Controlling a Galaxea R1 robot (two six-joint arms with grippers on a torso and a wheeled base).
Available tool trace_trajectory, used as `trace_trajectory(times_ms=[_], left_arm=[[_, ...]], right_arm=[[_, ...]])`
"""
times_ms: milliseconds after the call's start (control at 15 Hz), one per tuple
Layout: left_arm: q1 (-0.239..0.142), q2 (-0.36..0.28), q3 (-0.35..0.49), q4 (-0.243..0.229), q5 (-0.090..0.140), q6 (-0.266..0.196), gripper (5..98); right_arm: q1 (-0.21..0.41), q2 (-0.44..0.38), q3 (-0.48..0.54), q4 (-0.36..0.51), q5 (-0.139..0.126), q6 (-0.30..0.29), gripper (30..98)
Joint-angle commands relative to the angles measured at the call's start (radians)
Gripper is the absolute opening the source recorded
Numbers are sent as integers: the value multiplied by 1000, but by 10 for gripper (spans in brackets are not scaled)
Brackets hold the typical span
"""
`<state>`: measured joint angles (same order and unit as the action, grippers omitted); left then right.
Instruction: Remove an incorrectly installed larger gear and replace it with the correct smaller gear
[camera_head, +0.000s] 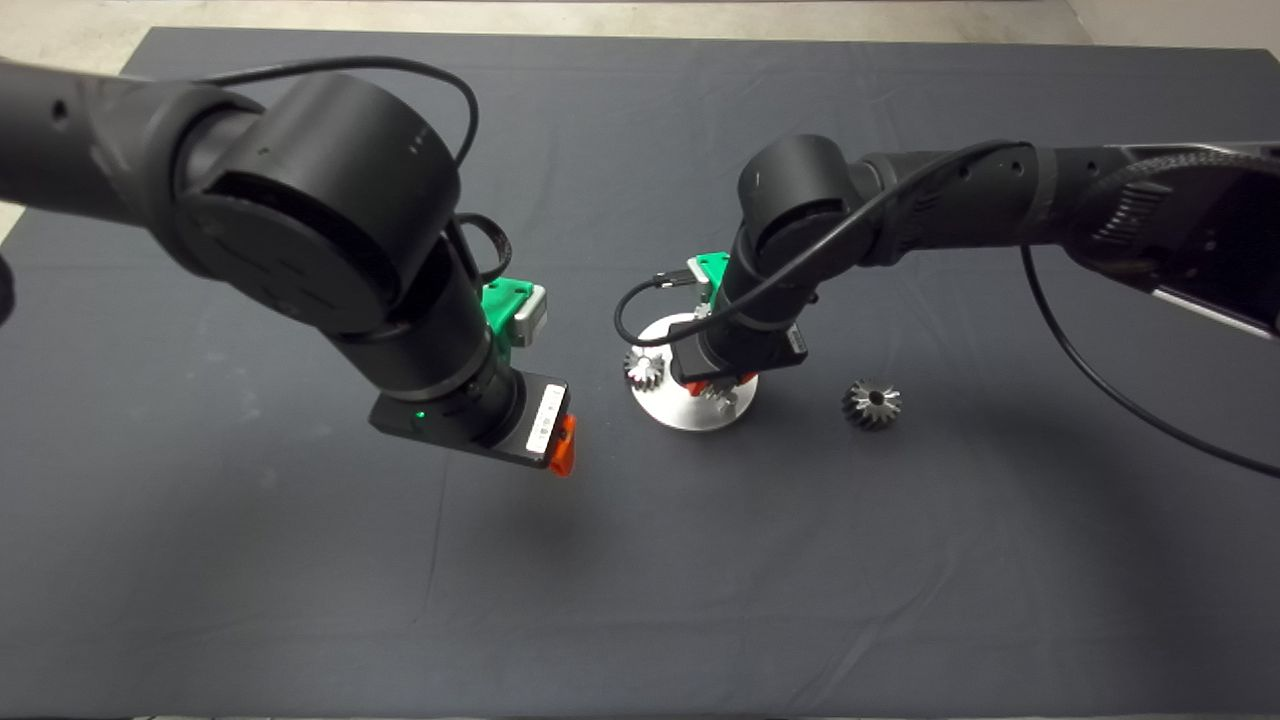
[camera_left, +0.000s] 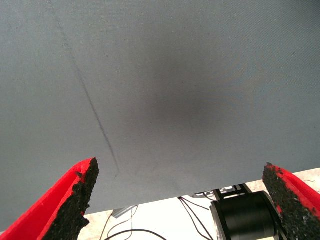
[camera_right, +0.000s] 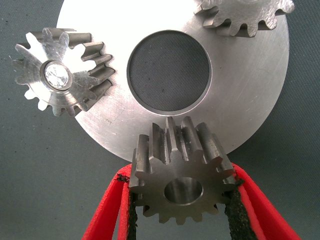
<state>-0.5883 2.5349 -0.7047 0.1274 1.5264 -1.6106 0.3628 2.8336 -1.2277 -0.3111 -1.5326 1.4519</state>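
The larger gear (camera_head: 872, 404), dark grey with star-like flared teeth, lies alone on the mat to the right of the round silver plate (camera_head: 690, 415). My right gripper (camera_head: 718, 386) is over the plate's near edge. In the right wrist view it (camera_right: 181, 200) is shut on a smaller gear (camera_right: 182, 185), held at the plate's rim (camera_right: 240, 100). Two other small gears (camera_right: 57, 77) (camera_right: 245, 15) sit at the plate's edge, one also showing in the head view (camera_head: 645, 368). My left gripper (camera_head: 558, 443) hangs open and empty over bare mat, left of the plate.
The plate has a round centre hole (camera_right: 169, 70) with mat showing through. The left wrist view shows the open gripper (camera_left: 180, 165) above the mat, with the mat's edge, cables and a black cylinder (camera_left: 247, 217) on the floor beyond.
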Motion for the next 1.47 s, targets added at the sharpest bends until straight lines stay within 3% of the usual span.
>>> trace_trajectory(times_ms=[0,1400], left_arm=[[-21,2,4,4,69,5,839],[-21,2,12,4,69,3,839]], right_arm=[[27,-18,25,-26,-95,7,359],[4,-93,113,-26,-95,28,359]])
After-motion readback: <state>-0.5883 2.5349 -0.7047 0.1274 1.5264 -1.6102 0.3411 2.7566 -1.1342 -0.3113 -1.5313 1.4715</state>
